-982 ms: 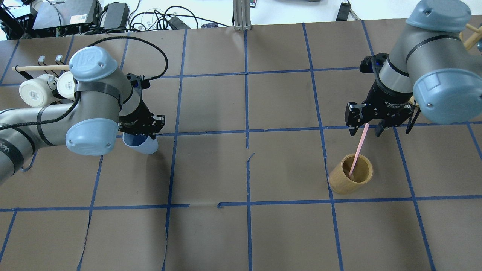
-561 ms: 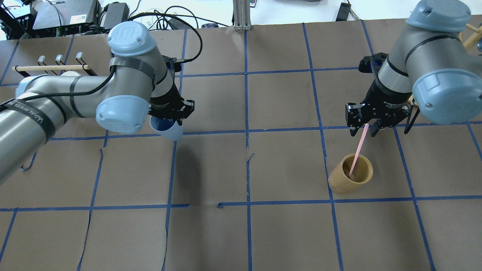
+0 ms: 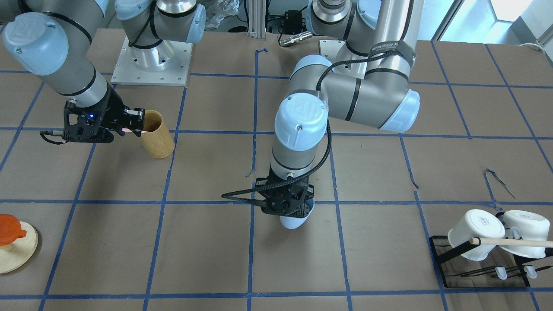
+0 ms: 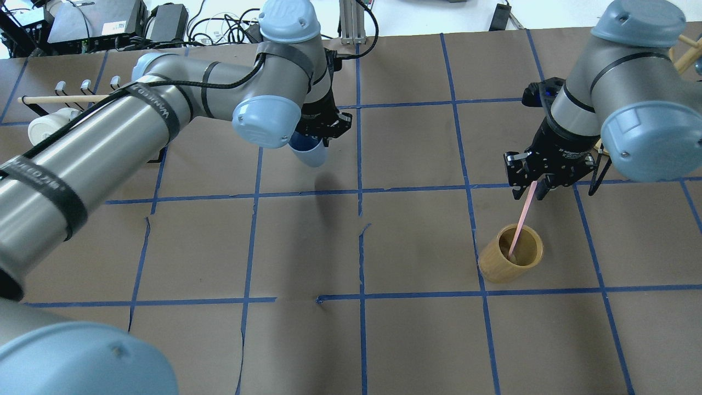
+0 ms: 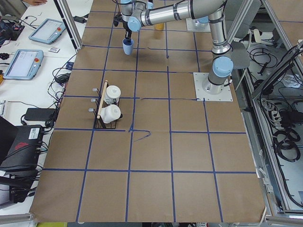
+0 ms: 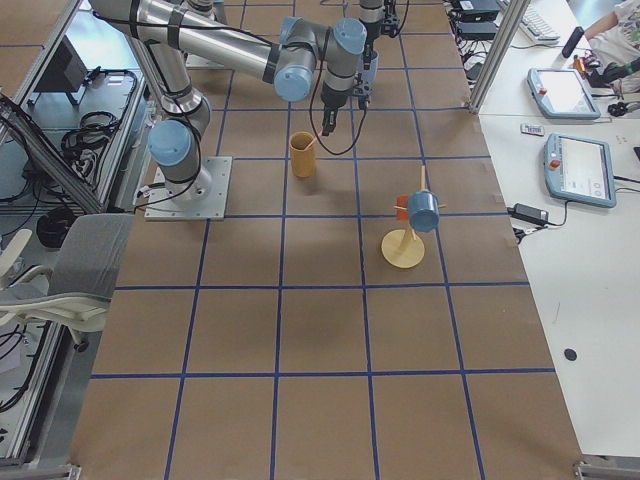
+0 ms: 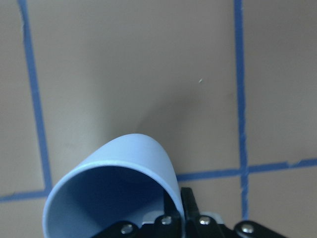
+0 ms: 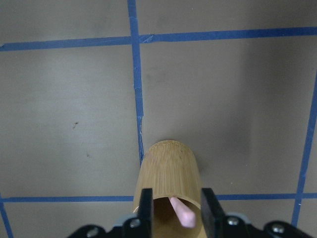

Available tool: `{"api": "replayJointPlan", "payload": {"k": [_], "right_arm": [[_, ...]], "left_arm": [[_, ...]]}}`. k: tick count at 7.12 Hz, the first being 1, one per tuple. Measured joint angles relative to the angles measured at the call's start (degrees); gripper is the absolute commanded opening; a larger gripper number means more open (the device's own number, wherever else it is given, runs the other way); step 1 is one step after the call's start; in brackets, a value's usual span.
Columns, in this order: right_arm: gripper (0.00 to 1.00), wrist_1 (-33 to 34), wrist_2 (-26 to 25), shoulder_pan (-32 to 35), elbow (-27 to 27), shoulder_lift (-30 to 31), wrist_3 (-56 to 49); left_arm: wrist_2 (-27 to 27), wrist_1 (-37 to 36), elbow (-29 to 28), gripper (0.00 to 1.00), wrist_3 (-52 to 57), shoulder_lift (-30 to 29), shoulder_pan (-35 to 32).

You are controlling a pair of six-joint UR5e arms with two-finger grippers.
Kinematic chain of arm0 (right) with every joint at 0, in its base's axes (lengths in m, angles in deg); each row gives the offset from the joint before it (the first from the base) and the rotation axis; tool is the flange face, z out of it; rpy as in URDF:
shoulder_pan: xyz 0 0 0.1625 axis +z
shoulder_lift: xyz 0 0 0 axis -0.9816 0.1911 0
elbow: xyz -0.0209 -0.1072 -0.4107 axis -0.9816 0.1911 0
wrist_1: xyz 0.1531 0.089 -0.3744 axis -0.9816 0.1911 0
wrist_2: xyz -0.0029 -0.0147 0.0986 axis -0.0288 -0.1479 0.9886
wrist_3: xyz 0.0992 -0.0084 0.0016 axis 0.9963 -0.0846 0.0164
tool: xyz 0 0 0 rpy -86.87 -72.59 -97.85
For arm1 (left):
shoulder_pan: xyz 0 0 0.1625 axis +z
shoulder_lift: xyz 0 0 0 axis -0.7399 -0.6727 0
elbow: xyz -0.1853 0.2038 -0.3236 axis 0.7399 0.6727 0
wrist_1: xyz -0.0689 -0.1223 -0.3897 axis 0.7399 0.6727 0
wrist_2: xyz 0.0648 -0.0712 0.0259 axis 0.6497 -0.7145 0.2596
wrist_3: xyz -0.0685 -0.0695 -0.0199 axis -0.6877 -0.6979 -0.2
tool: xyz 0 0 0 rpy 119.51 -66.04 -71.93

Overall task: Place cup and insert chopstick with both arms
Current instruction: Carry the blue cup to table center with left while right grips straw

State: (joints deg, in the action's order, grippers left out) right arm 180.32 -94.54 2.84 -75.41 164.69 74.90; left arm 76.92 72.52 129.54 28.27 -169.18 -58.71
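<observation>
My left gripper (image 4: 323,131) is shut on the rim of the light-blue cup (image 4: 311,154) and holds it tilted above the table near the far centre. The left wrist view shows the cup (image 7: 133,158) with its rim pinched between the fingers (image 7: 184,198). It also shows in the front view (image 3: 296,221). My right gripper (image 4: 529,193) stands open above the tan bamboo cylinder (image 4: 511,255), its fingers on either side of the pink chopstick (image 4: 522,219) that leans in the cylinder. In the right wrist view a gap shows on both sides of the chopstick (image 8: 182,214).
A black rack with white mugs (image 3: 475,235) and a long wooden rod (image 3: 510,242) stands at the table's left side. A round wooden stand (image 3: 17,252) with an orange piece (image 3: 8,224) sits at the right side. Blue tape lines grid the brown table (image 4: 417,340).
My left arm has swung the cup from beside the mug rack toward the table's far centre. My right gripper's fingers have narrowed around the chopstick, which has not moved.
</observation>
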Motion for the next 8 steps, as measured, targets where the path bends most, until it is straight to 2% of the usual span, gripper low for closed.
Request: {"api": "replayJointPlan", "payload": {"k": [2,3,4,6,8], "right_arm": [[0.26,-0.07,-0.48,0.0,0.01,0.23,-0.3],[0.21,-0.07,-0.56,0.0,0.02,0.33,-0.51],[0.15,-0.08,-0.47,0.0,0.1,0.4,-0.63],[0.08,-0.08,-0.21,-0.05,0.4,0.48,-0.8],[0.08,-0.1,-0.01,-0.08,1.07,0.56,-1.06]], "left_arm": [[-1.09,0.17,-8.13,0.0,1.06,-6.94,-2.34],[-1.23,0.42,-10.34,0.0,1.71,-8.97,-3.5],[-1.25,0.55,-11.25,0.99,2.05,-9.99,-4.32],[-1.73,0.75,-11.54,1.0,2.08,-10.1,-4.76],[-2.22,1.65,-11.89,1.0,2.07,-8.3,-4.09]]}}
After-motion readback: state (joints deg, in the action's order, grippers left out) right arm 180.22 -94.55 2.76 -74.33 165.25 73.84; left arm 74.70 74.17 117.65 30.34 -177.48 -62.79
